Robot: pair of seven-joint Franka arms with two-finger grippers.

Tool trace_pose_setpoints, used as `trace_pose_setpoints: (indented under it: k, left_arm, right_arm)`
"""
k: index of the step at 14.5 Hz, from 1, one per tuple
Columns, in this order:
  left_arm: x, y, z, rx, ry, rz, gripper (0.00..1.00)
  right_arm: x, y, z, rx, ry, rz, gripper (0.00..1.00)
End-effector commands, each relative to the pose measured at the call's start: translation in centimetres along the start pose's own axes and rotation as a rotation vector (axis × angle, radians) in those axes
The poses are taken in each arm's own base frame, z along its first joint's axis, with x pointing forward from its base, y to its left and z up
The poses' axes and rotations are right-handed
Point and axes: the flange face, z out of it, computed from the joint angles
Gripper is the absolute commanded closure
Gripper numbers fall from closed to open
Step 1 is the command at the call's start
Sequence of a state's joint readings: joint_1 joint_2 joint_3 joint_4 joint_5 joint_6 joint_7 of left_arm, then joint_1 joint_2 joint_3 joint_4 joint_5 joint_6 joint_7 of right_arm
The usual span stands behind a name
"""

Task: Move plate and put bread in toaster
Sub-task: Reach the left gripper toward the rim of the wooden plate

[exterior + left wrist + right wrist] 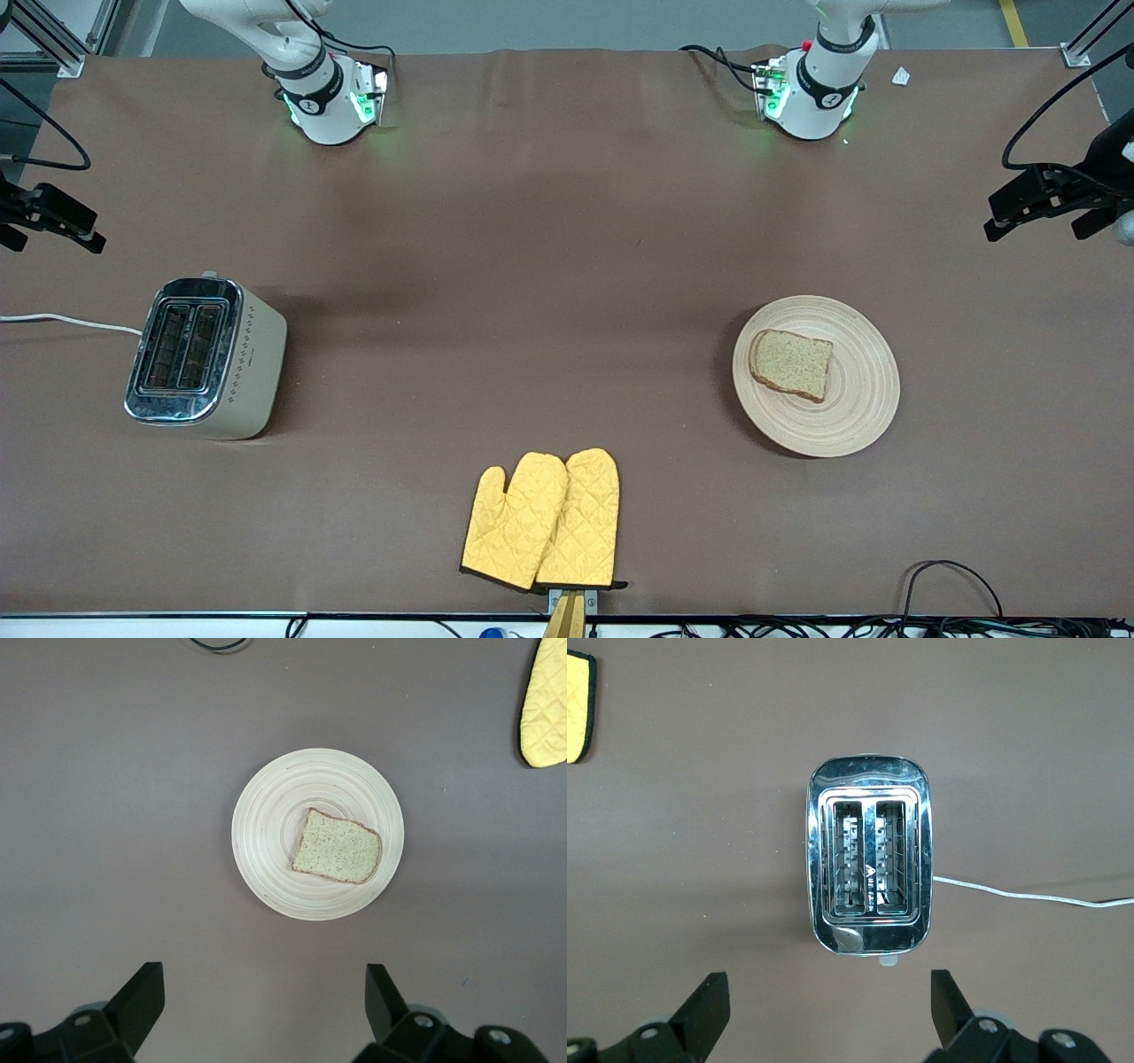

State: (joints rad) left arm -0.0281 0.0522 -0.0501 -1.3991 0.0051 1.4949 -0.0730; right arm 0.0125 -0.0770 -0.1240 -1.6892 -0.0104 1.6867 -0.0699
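The round tan wooden plate (861, 394) lies toward the left arm's end of the table. The bread (791, 363), a brown speckled slice, lies flat on it. High over the table beside the plate (266, 828) and its bread (337, 847) hangs my left gripper (263, 992), open and holding nothing. The cream toaster (205, 357) with its chrome top stands toward the right arm's end, both slots empty. My right gripper (828, 992) hangs high over the table beside the toaster (868, 866), open and empty. Both grippers show in the front view.
A pair of yellow oven mitts (542, 521) lies near the table's front edge, midway between toaster and plate. The toaster's white cord (62, 321) runs off the table's end. My black grippers hang at both ends.
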Motion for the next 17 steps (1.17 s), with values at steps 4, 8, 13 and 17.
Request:
trace_pose_setpoints:
  k: [4, 8, 13, 17]
  left_arm:
    - [-0.3, -0.6, 1.1, 0.019, -0.05, 0.017, 0.0]
    - [0.7, -3.8, 8.5, -0.089, -0.309, -0.023, 0.0]
    - [4.6, -16.8, 24.7, -0.496, -0.429, -0.069, 0.0]
    - [6.6, -20.0, 38.9, -0.67, -0.345, 0.005, 0.0]
  right_arm:
    - [0.1, 0.3, -0.2, 0.013, -0.003, -0.006, 0.0]
    - [0.0, 0.3, -0.2, 0.015, -0.004, -0.006, 0.0]
    - [0.1, 0.2, 0.0, 0.015, -0.009, -0.001, 0.0]
    - [-0.1, -0.5, -0.1, 0.016, -0.018, -0.014, 0.0]
